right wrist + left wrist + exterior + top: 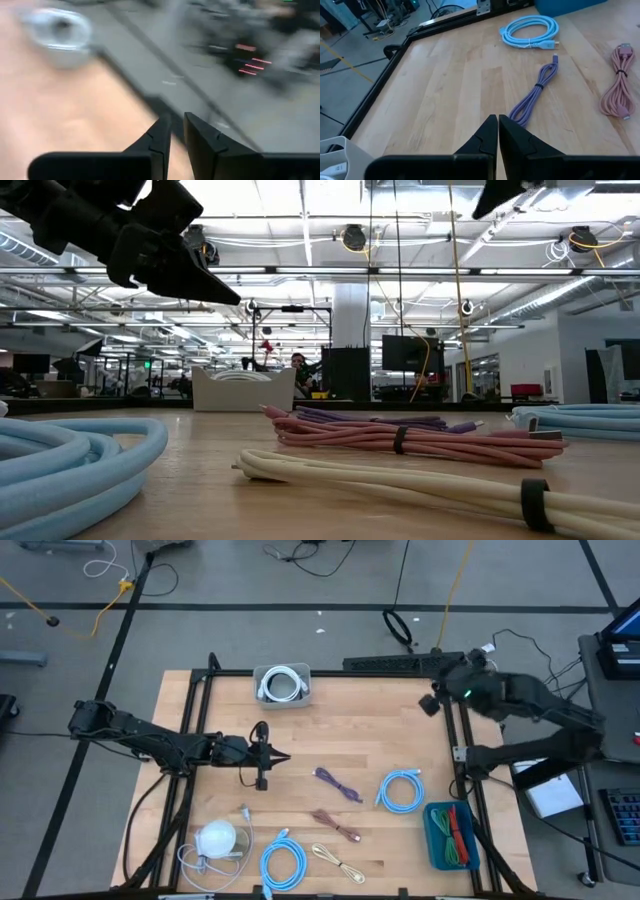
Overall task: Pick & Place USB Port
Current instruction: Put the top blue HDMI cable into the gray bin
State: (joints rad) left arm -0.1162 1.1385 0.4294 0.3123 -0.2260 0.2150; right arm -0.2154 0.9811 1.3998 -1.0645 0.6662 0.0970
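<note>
Several bundled USB cables lie flat on the wooden table: a purple one (338, 785) (535, 95), a pink one (335, 824) (617, 80), a cream one (340, 862) (400, 480) and a light blue coil (402, 790) (530, 31). My left gripper (286, 757) (498, 121) is shut and empty. It hovers above the table's middle, left of the purple cable, with its fingers pointing toward the table's right. My right gripper (428, 705) (177, 120) is over the table's far right edge, holding nothing, its fingers a narrow gap apart.
A white bin (283, 685) with a white cable stands at the far edge. A blue bin (436, 840) with red and green cables sits at the near right. A second blue coil (283, 865) and a white cable with a round part (215, 838) lie near left.
</note>
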